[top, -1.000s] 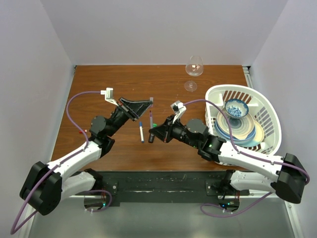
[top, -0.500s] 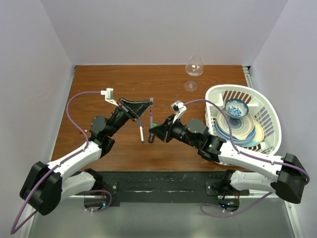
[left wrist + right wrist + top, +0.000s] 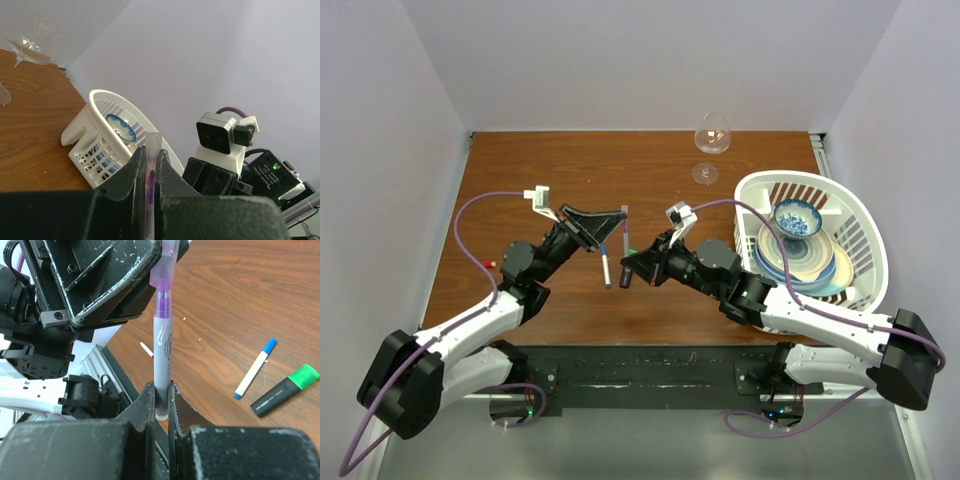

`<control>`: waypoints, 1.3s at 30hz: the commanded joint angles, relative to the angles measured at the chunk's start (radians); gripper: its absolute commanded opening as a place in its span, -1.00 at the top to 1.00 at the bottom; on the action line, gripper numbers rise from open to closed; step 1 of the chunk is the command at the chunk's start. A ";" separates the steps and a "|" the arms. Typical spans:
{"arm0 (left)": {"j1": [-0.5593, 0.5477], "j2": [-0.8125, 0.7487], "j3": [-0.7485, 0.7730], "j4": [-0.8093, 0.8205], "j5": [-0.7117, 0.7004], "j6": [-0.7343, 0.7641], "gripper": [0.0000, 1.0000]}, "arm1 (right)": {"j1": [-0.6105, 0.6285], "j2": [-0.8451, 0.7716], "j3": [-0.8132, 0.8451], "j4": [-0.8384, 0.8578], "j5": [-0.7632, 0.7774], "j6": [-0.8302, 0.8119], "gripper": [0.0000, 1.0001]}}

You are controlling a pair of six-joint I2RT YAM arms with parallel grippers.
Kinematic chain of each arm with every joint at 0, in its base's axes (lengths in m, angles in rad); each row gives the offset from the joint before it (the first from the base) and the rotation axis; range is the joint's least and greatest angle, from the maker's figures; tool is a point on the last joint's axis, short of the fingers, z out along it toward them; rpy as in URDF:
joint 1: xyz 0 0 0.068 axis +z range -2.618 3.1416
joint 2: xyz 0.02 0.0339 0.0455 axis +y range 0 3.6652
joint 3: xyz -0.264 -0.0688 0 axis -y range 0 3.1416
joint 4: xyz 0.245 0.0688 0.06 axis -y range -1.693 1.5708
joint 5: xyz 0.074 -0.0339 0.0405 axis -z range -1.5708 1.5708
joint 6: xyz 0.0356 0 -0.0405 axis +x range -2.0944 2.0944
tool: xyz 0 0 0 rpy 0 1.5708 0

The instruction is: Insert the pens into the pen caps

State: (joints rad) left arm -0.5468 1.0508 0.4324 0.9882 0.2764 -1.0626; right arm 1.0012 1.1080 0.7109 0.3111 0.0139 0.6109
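Note:
My right gripper (image 3: 161, 396) is shut on the lower end of a thin grey pen (image 3: 162, 352) and holds it upright above the table. The pen's purple tip sits in the mouth of a pale pink translucent cap (image 3: 167, 262). My left gripper (image 3: 149, 161) is shut on that cap (image 3: 150, 150). In the top view the two grippers meet at mid-table, the left (image 3: 620, 216) above the right (image 3: 628, 262). A white pen with a blue cap (image 3: 256, 367) and a black marker with a green cap (image 3: 284, 390) lie on the wood. A white pen with a red end (image 3: 146, 349) lies near the left edge.
A white basket (image 3: 865, 235) holding plates and a blue-patterned bowl stands at the right. A wine glass (image 3: 711, 135) stands at the back. The black mounting rail (image 3: 650, 365) runs along the front edge.
My left gripper with the cap has shifted slightly nearer and down onto the grey pen's tip. My right arm has hardly moved.

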 commanded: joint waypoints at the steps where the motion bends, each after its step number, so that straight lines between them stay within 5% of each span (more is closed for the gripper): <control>1: -0.008 -0.041 -0.030 0.035 0.003 0.029 1.00 | 0.004 -0.005 0.056 0.045 0.060 -0.003 1.00; 23: -0.084 -0.060 -0.100 0.050 -0.031 0.058 1.00 | 0.002 0.003 0.171 -0.026 0.118 -0.052 1.00; 26: -0.085 -0.087 -0.086 0.032 -0.023 0.061 0.73 | 0.004 -0.011 0.179 -0.066 0.081 -0.077 1.00; 29: -0.085 -0.144 -0.051 -0.040 -0.031 0.084 0.14 | 0.002 -0.034 0.157 -0.072 0.054 -0.079 1.00; 32: -0.085 -0.210 0.017 -0.162 -0.069 0.124 -0.21 | 0.004 -0.051 0.136 -0.079 0.037 -0.069 1.00; 39: -0.085 -0.253 0.198 -0.408 -0.103 0.251 -0.49 | 0.002 -0.089 0.105 -0.075 -0.011 -0.062 1.00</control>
State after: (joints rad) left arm -0.6296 0.8085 0.5102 0.7200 0.1955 -0.9222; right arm 1.0050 1.0504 0.8188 0.1951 0.0299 0.5606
